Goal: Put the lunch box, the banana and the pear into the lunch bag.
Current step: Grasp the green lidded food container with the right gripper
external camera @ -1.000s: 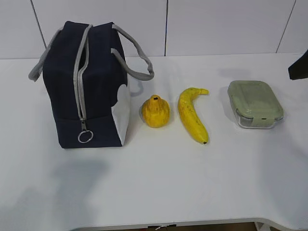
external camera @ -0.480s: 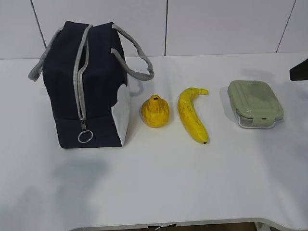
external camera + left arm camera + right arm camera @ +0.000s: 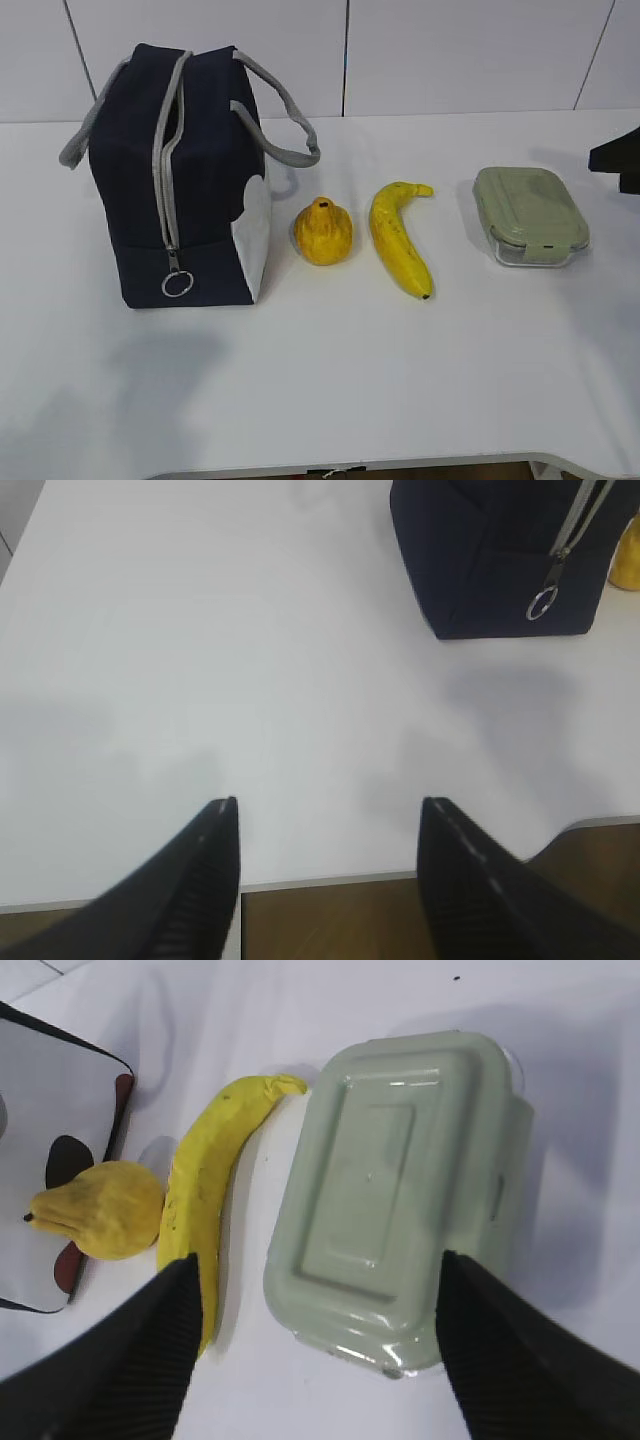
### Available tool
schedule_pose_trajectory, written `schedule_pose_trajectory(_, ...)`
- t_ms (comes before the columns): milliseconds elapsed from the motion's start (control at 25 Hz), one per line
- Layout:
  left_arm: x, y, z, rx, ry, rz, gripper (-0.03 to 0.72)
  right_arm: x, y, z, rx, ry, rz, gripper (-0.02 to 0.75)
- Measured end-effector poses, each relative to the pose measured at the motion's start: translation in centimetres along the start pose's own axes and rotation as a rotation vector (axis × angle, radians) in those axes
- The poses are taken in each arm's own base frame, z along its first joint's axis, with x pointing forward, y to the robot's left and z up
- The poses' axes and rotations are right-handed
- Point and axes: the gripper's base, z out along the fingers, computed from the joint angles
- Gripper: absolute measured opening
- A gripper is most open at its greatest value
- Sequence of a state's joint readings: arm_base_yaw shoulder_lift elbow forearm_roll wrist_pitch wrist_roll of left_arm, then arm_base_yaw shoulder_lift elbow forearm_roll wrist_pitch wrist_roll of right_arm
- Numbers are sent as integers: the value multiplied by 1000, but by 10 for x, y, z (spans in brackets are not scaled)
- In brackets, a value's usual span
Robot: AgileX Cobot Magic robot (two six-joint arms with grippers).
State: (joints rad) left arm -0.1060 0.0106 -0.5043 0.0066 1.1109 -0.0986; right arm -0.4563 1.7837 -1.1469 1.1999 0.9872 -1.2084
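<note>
Lunch bag [image 3: 178, 175] stands upright at the left of the exterior view on the white table [image 3: 330, 380], its grey zipper running down the facing end to a metal ring pull [image 3: 176, 284] near the base; the grey handles [image 3: 285, 125] loop out to either side at the top. Just right of the bag's white side panel sits the pear [image 3: 323, 232], near it but apart. The banana [image 3: 400, 237] lies right of the pear with a narrow strip of bare table between them, stem toward the back, dark tip toward the front. Farther right, well apart from the banana, the lunch box [image 3: 529, 215] rests flat with its sage-green lid on.

A broad band of bare table fills the lower half of the exterior view, down to the front edge along the bottom of the frame. The back edge meets the wall just behind the bag.

The right gripper [image 3: 315, 1345] hangs to the right of the lunch box, fingers [image 3: 140, 1360] spread wide, one at the lower left of the right wrist view over the banana's end, the other at the lower right beyond the box's far side; nothing is held. In the exterior view only a dark piece of it shows at the right edge.

The left gripper [image 3: 330, 880] hovers over the table's front edge, jaws apart and empty, with the bag's lower corner in the upper right of the left wrist view.
</note>
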Motion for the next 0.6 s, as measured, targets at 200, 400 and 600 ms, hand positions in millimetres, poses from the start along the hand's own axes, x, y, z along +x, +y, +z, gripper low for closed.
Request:
schedule_pose_trajectory(200,0,0,0,0,0,0,414,3,-18,16,-36,-49,29,587)
schedule_pose_trajectory(400,0,0,0,0,0,0,414,12,-39,34,-51,-83,92,587)
schedule_pose_trajectory(600,0,0,0,0,0,0,414,15,-53,45,-35,-113,125,587)
